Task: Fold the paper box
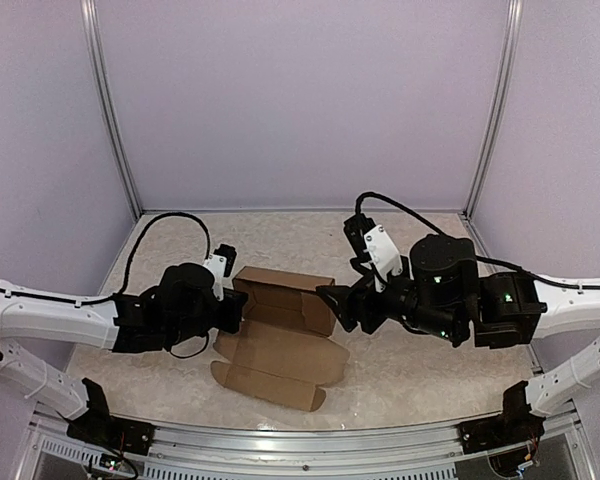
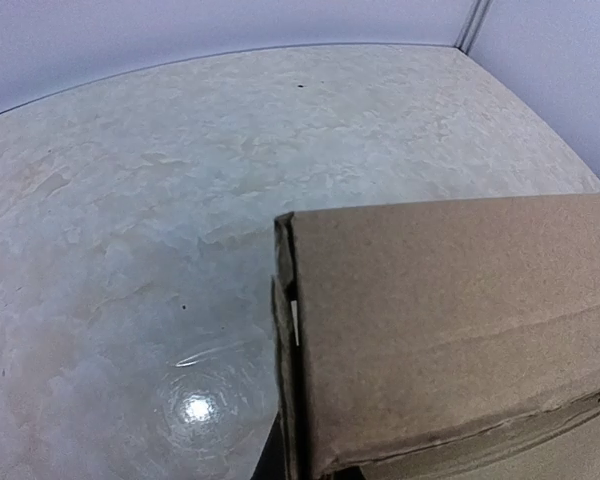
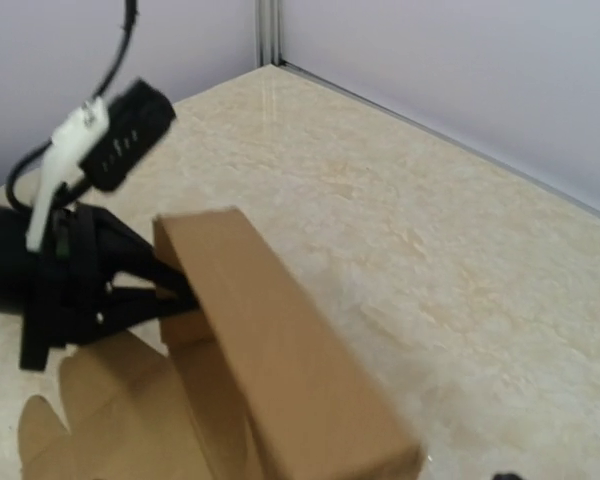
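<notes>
Where the left hand [image 1: 232, 310] meets the paper box [image 1: 280, 335], contact is hidden.

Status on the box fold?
Left gripper shut on paper box, left end. Right gripper looks open off its right end. Rear wall up, front flaps flat. Nothing blocking.

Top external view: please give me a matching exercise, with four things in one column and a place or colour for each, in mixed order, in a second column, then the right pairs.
Things:
1. paper box
2. left gripper
3. right gripper
4. table

Places or colours:
A. marbled beige
B. at the box's right end
C. plain brown
D. at the box's left end

Pairs: 1-C, 2-D, 3-B, 4-A
</notes>
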Controlling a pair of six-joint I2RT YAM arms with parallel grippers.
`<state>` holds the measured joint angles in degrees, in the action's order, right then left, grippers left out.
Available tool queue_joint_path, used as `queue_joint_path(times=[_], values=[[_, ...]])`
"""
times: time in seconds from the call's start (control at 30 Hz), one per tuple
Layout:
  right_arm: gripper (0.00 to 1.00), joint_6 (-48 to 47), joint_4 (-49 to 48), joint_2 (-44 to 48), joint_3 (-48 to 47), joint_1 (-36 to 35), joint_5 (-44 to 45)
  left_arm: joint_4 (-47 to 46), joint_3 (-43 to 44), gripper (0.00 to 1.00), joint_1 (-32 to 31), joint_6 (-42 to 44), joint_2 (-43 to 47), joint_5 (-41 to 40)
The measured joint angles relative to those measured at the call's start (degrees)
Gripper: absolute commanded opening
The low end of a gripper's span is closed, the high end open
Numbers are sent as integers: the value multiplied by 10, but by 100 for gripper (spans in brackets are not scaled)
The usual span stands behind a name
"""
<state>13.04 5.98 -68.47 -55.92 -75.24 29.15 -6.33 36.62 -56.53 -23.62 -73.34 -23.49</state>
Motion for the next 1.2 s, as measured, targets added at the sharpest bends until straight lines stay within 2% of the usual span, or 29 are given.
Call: queue_joint_path(times=[0.2,0.37,0.57,0.67,0.7,0.97,1.2], values=[[75,3,12,28,18,30,-41,-129,-4,0,-1,97,-96,85],[66,29,12,18,23,72,-73,-190,22,0,-5,154,-189,150],[30,65,-10,-28,30,106,-123,-243,41,0,-16,192,-257,186],[4,84,-29,-58,35,119,-146,-258,45,0,-19,201,-276,195],[0,87,-33,-69,35,123,-150,-258,50,0,-18,201,-282,200],[0,107,-83,-168,33,133,-170,-293,69,2,-18,201,-324,211],[0,123,-140,-213,33,141,-176,-322,65,4,-23,201,-337,202]])
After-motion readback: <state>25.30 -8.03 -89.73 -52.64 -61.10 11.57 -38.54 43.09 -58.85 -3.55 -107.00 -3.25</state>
